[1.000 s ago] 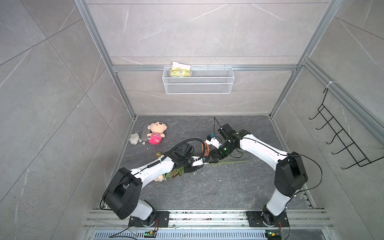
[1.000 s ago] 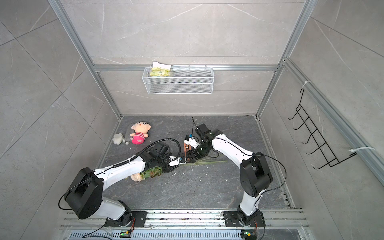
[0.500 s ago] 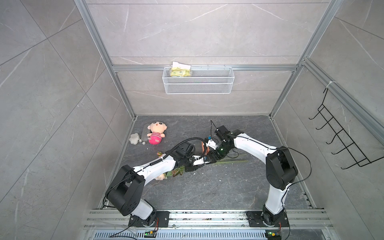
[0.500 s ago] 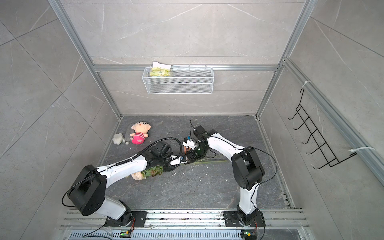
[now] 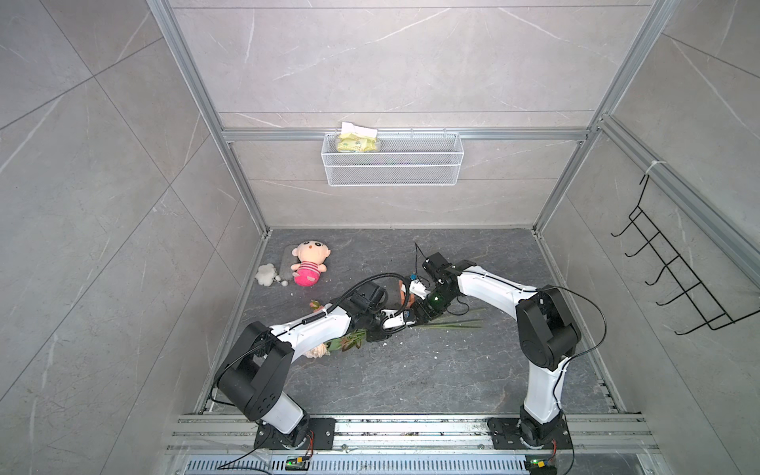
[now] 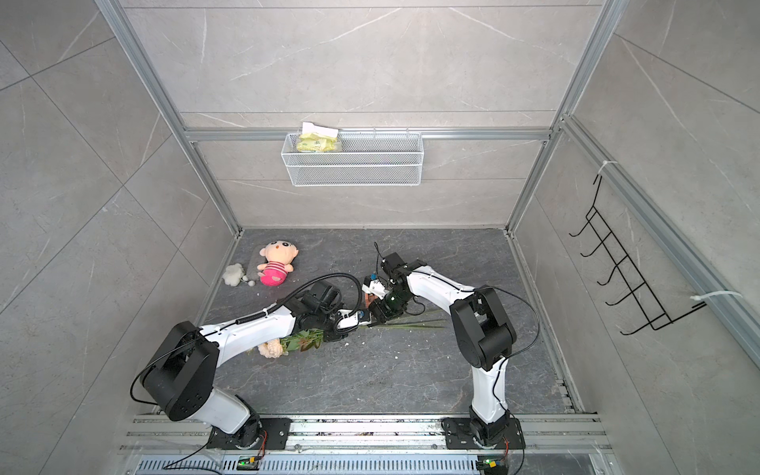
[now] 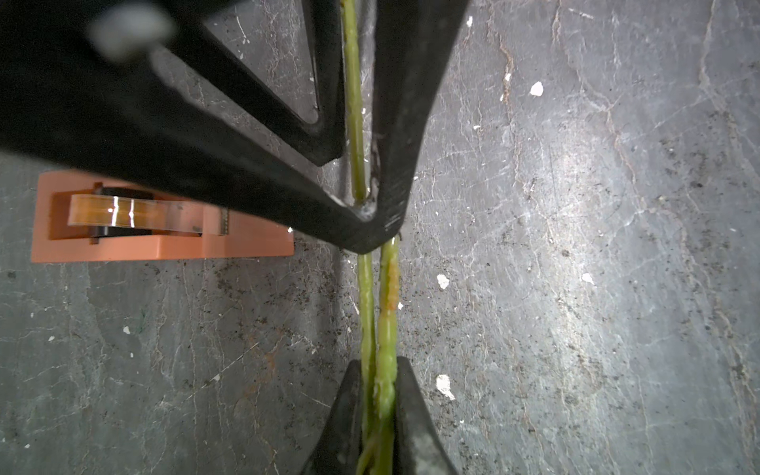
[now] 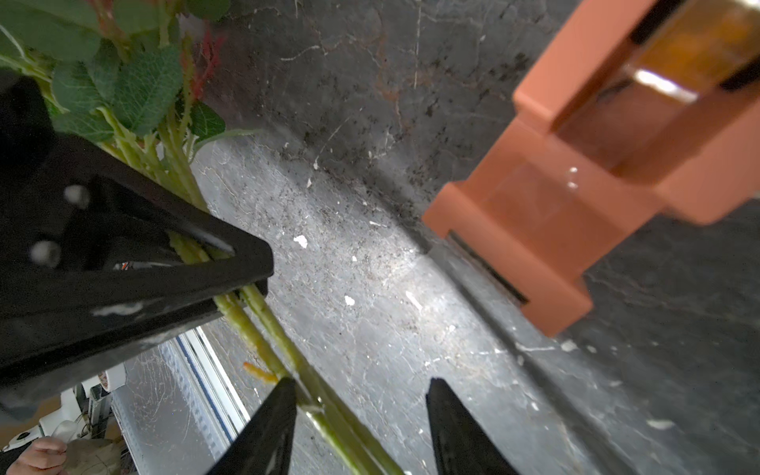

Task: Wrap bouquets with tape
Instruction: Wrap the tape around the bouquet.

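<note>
The bouquets lie on the dark floor, with peach blooms and leaves by my left arm and long green stems running right. My left gripper is shut on the stems. My right gripper stands just beyond it along the stems, jaws apart around the stems, which touch one finger. The tape sits in an orange dispenser on the floor beside both grippers, seen in both top views. Both grippers meet mid-floor in a top view.
A pink plush doll and a white fluffy lump lie at the back left of the floor. A white wire basket hangs on the back wall. A black hook rack hangs on the right wall.
The right arm's elbow has swung in toward the middle, and its gripper has edged closer to the left gripper over the stems. The left arm has shifted a little, its elbow swinging inward.
</note>
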Robot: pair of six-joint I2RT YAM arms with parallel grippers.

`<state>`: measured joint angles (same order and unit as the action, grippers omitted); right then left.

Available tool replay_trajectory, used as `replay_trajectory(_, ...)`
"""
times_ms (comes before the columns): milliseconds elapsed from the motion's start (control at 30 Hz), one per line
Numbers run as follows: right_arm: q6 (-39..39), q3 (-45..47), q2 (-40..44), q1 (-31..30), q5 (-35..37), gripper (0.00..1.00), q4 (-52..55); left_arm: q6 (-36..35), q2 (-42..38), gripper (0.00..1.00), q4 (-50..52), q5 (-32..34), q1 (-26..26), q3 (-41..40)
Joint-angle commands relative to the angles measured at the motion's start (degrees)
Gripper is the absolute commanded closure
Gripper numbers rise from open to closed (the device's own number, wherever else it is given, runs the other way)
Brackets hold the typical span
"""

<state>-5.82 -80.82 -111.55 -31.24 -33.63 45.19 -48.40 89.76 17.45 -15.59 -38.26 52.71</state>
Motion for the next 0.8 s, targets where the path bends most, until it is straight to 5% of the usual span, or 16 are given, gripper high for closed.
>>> replay_trajectory(0, -1.7, 2.8, 0.1, 0.0, 1.0, 0.47, -1.5, 2.3, 0.8, 1.00, -3.4, -2.4, 0.2, 2.1)
replay_trajectory(433, -4.6, 13.1, 6.2, -1.1, -0.3, 0.46, -13.5, 6.1, 0.1, 1.00, -3.4, -5.2, 0.5, 2.4)
replay_trajectory(767, -5.0, 14.1, 6.5, -1.4, 3.3, 0.65, -15.8, 6.6, -1.2, 1.00, -3.0, -7.3, 0.9, 2.0)
